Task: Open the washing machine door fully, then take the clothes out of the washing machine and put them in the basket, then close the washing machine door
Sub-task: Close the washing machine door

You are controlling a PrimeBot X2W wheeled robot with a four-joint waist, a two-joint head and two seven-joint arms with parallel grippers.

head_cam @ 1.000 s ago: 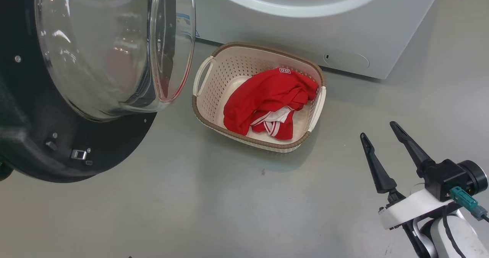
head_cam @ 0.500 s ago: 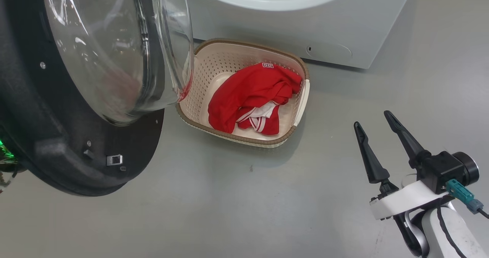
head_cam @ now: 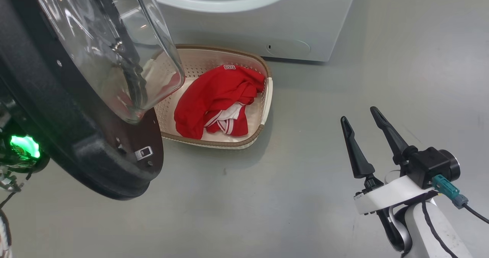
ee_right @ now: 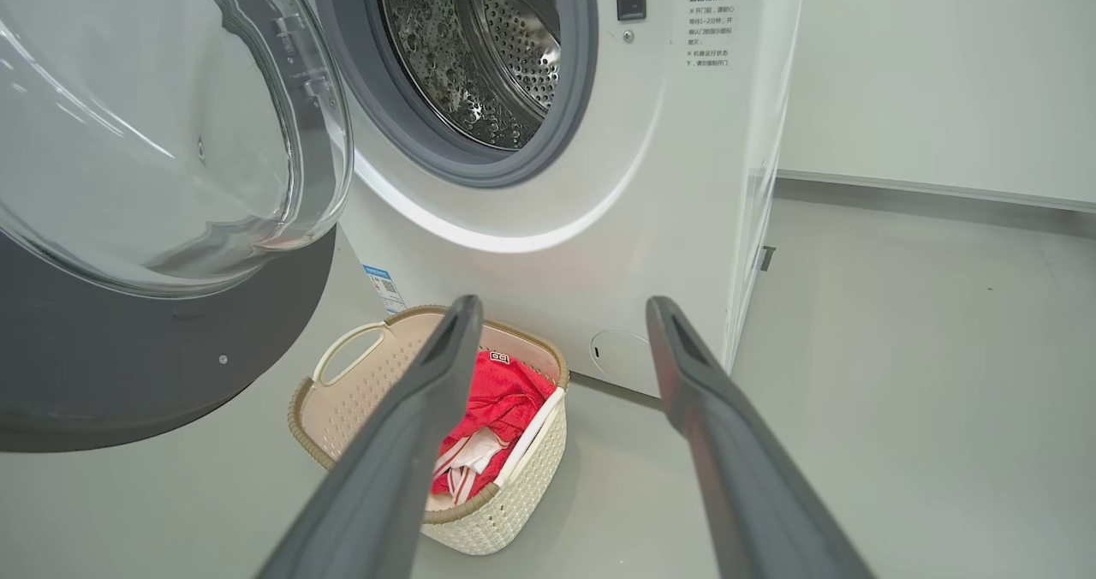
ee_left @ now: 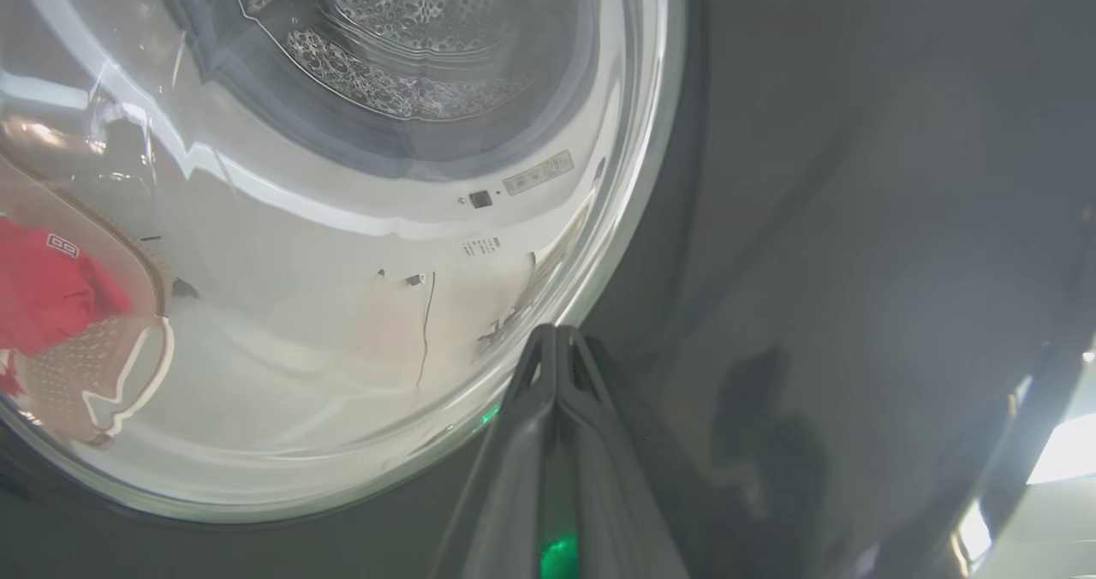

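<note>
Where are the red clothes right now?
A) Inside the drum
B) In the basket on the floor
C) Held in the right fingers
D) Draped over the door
B: the clothes lie heaped in the basket on the floor in front of the washing machine, while the right fingers stand apart and hold nothing.

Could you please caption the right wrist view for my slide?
Open right gripper faces the white front-loading washing machine, its black-rimmed glass door open, red clothes in the cream perforated basket.
</note>
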